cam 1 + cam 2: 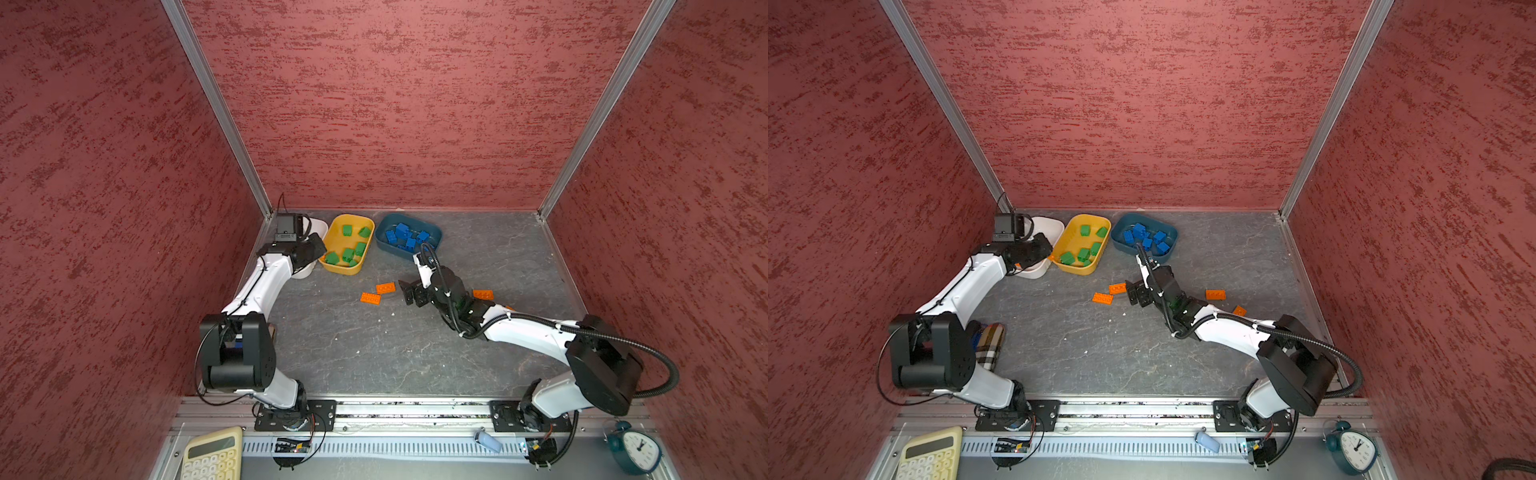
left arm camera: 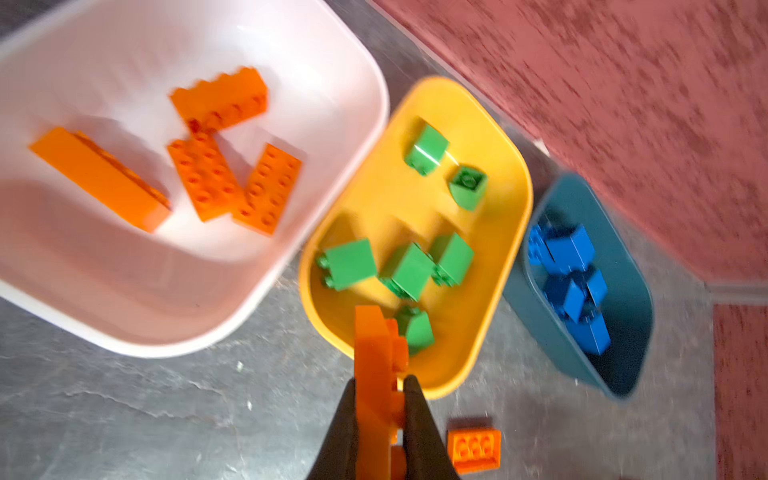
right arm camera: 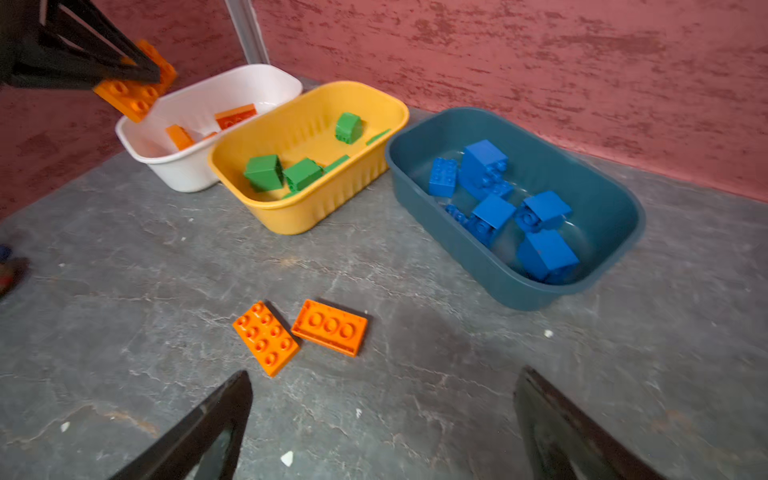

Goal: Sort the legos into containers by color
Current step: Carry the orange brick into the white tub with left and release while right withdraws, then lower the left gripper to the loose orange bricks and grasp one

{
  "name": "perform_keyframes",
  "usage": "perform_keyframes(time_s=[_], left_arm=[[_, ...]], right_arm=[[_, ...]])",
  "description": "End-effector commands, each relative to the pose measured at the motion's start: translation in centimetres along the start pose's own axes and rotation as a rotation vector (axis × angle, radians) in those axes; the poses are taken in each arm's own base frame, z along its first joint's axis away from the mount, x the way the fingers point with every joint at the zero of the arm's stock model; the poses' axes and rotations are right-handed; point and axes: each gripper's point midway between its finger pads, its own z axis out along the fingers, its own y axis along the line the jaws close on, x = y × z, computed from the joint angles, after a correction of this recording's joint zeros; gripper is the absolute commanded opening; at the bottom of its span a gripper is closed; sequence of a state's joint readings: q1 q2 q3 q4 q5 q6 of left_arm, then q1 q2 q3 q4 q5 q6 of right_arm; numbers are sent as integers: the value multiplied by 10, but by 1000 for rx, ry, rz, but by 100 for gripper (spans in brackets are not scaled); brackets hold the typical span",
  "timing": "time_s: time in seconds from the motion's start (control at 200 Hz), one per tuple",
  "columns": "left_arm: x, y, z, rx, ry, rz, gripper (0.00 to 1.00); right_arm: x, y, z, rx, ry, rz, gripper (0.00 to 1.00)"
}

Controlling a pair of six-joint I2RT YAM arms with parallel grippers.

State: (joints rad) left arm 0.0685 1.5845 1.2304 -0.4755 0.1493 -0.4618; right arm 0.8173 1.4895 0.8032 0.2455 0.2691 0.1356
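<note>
The orange lego (image 2: 371,365) stands edgewise, pinched between the left fingers (image 2: 420,436).

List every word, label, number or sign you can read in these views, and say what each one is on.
No text can be read anywhere.
calculator: key markings too small to read.
alarm clock: dial numerals too small to read.
left wrist camera: possible label strip, too small to read.
loose orange brick: no legible lettering on its studs.

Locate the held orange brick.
Right wrist view: the brick clamped in the left gripper over the white tub, far left corner, beside the yellow tub.
</note>
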Motion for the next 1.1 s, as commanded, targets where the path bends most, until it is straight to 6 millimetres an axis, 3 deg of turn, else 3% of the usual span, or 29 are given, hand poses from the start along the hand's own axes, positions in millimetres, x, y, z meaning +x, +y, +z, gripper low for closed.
perform_keyframes(time_s=[0.0, 0.115, 0.25, 0.291, 0.331, 0.396, 0.461, 0.531, 0.661, 0.796, 0.847, 0.977, 1.097], left_arm=[[-35, 15, 20, -4, -46, -114, 0], [-57, 28, 47, -1, -13, -177, 0], [-78, 30, 72, -5, 16, -205, 0], [-83, 32, 78, -20, 18, -210, 12], [-86, 34, 82, -32, 23, -219, 33], [-89, 29, 84, -24, 38, -223, 55], [-89, 17, 77, -2, 26, -190, 72], [-82, -2, 61, 15, 5, -127, 81], [-37, -37, 21, 20, 20, 13, 89], [49, -64, 1, -2, 57, 301, 100], [82, -72, -2, 28, 119, 397, 99], [151, -74, -3, 39, 268, 554, 99], [184, -62, 4, -24, 356, 616, 99]], right_arm=[[-12, -23, -9, 133, -13, 34, 99], [-14, -36, -22, 185, -8, 67, 99], [-6, -47, -35, 223, -4, 89, 99], [-6, -49, -39, 229, -11, 100, 99], [-5, -51, -43, 231, -18, 112, 99], [-4, -53, -48, 227, -34, 131, 99], [-3, -56, -53, 234, -52, 149, 99], [-1, -60, -56, 248, -66, 163, 99], [-1, -66, -57, 285, -73, 162, 99], [-4, -72, -56, 326, -85, 151, 99], [-5, -73, -55, 331, -86, 140, 99], [-8, -72, -53, 333, -88, 114, 99], [-9, -72, -51, 336, -91, 110, 99]])
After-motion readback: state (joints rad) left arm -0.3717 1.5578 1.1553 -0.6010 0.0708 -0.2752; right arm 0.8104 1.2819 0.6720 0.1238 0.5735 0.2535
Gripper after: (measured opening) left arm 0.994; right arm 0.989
